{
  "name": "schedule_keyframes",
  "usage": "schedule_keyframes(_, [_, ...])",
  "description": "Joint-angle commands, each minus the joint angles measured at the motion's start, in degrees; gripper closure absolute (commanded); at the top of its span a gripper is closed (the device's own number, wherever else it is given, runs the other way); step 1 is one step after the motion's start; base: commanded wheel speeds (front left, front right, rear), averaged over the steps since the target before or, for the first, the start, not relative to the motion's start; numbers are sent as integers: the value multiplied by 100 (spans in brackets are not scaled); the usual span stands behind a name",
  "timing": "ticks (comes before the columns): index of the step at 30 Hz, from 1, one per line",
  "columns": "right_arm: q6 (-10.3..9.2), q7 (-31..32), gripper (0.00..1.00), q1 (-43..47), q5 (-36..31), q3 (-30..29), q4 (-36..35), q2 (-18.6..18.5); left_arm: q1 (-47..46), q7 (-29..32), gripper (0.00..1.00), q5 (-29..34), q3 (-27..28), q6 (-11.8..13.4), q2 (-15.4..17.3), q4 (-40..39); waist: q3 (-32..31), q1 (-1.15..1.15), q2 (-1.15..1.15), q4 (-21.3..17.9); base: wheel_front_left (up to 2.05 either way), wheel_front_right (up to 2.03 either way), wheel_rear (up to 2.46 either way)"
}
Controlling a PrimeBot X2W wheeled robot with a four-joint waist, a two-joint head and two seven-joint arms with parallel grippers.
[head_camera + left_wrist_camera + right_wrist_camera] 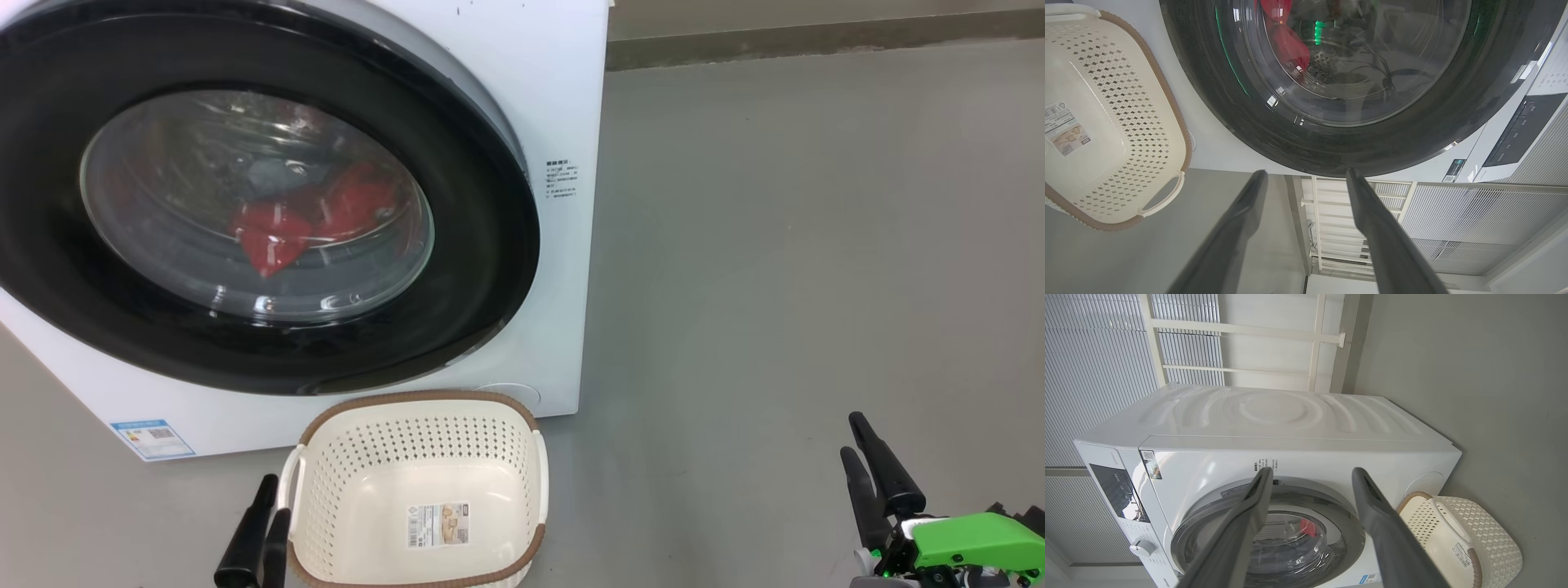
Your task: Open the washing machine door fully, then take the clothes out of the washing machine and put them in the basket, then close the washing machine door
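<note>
Red clothes behind door — beyond open jaws

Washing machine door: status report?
Left gripper, right gripper open, empty. Washing machine door not swung open, clothes behind it. Basket empty, below door; nothing blocking.

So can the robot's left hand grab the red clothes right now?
Probably not yet. The red clothes lie behind the glass of the washing machine door, which covers the opening. The left hand is open, down by the basket.

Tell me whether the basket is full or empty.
Empty: the basket holds just a sticker label; the red clothes sit behind the washing machine door glass.
</note>
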Motion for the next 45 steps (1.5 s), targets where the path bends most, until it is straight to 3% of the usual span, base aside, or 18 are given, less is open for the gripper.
schedule_keyframes(1, [0, -34, 0, -160, -23, 0, -169, -56, -131, -35, 0, 43, 20, -3, 65, -165, -1, 4, 0, 2, 0, 0, 0])
schedule_keyframes(5, [0, -87, 0, -136, -74, 45, -190, -75, -108, -86, 0, 132, 9, -4, 74, -200, -15, 12, 0, 12, 0, 0, 0])
schedule_keyframes(7, [0, -160, 0, -99, -200, 139, -197, -125, -70, -155, 0, 338, 14, -5, 78, -235, -4, 1, 0, 22, 0, 0, 0])
schedule_keyframes(19, [-1, -348, 0, -62, -748, 265, -209, -183, -17, -342, 0, 1197, 7, -9, 80, -394, 35, 0, 0, 36, 0, 0, 0])
schedule_keyframes(45, [-2, -786, 0, 56, -2807, 564, -370, -306, 161, -784, 0, 3532, -171, 279, 99, -839, 76, 0, 0, 73, 0, 0, 0])
